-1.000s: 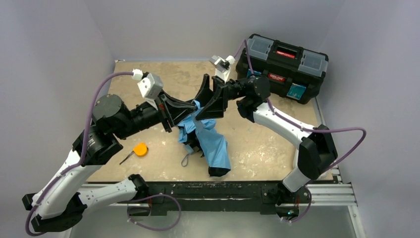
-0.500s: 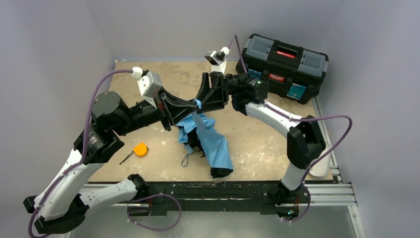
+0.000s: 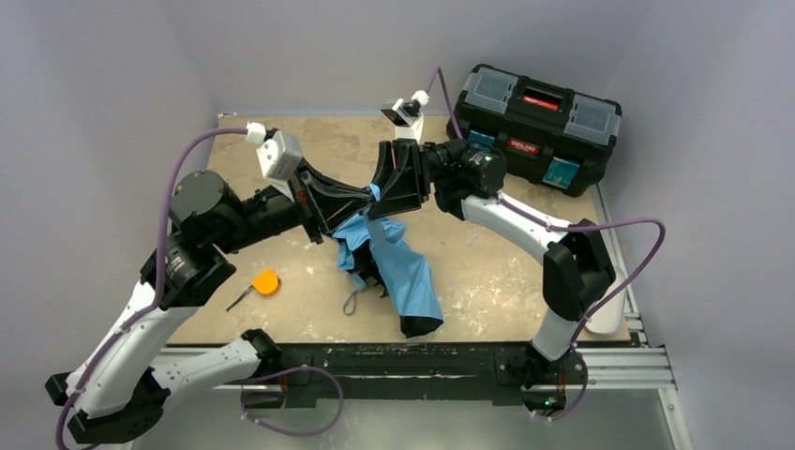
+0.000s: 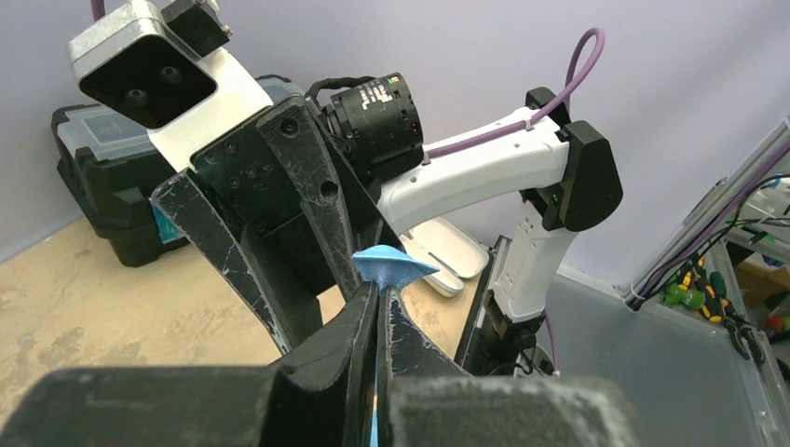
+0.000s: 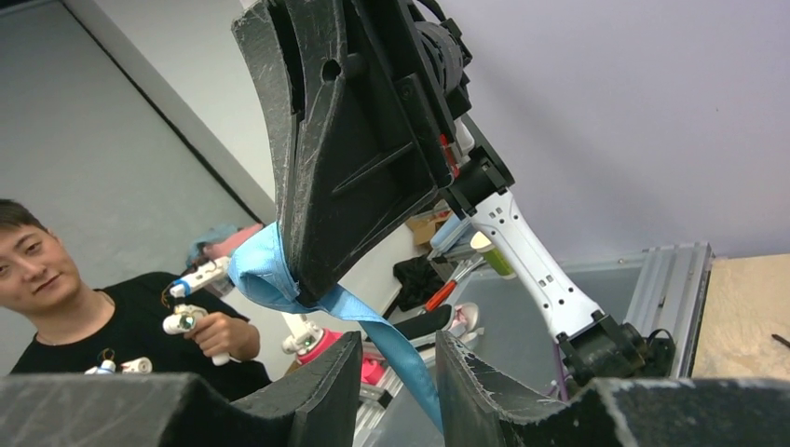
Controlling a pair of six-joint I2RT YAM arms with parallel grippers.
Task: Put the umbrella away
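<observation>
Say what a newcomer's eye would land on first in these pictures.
The left gripper and right gripper meet above the middle of the table, a light blue umbrella hanging crumpled from there onto it. The left pinches the fabric shut; a strip runs between the right's parted fingers. A black toolbox sits at the far right corner.

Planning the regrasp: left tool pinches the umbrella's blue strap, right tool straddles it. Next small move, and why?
Probably close the right tool on the blue strap: the strap runs between its parted fingers, while the shut left tool pinches its end and the umbrella trails below.
</observation>
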